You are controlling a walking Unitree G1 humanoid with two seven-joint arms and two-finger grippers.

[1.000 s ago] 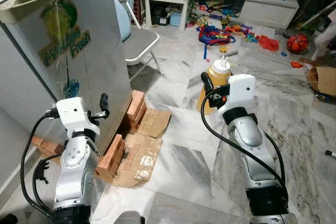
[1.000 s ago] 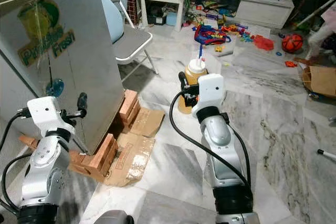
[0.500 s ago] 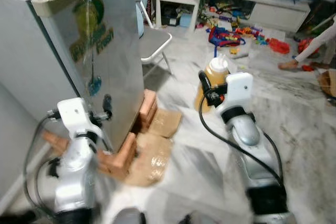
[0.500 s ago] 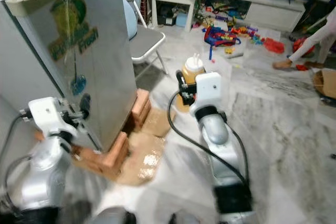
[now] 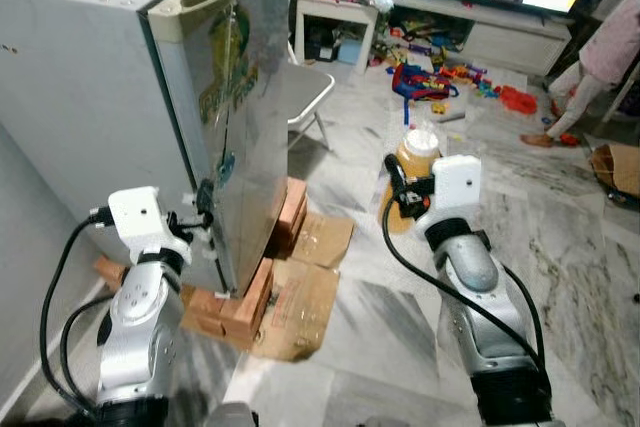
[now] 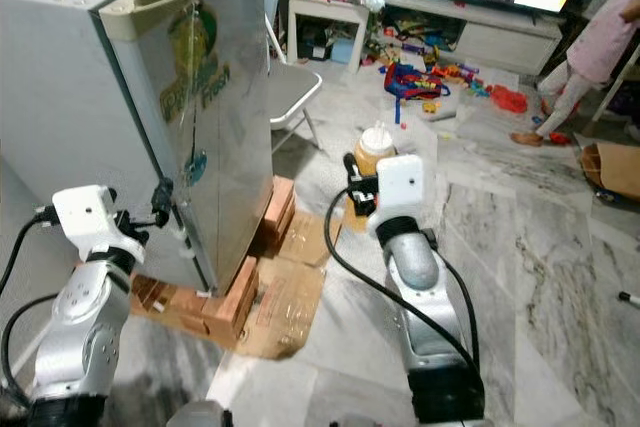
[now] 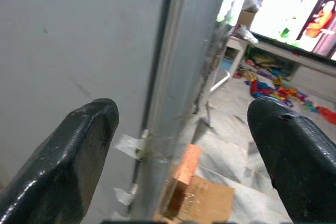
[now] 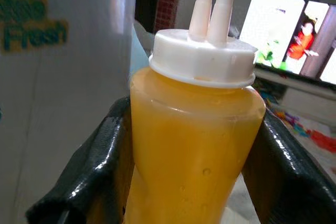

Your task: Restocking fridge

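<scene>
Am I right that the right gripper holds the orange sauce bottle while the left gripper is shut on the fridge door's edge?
Not quite. The left gripper is open, its fingers either side of the fridge door's edge, as the left wrist view shows. The right gripper does hold the orange sauce bottle.

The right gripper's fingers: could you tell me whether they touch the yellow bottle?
Touching. The right wrist view shows both fingers pressed against the yellow sauce bottle.

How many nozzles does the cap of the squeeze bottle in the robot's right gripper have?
2. Both nozzles stand side by side on the white cap of the yellow squeeze bottle, held upright in the right gripper; none seem hidden.
</scene>
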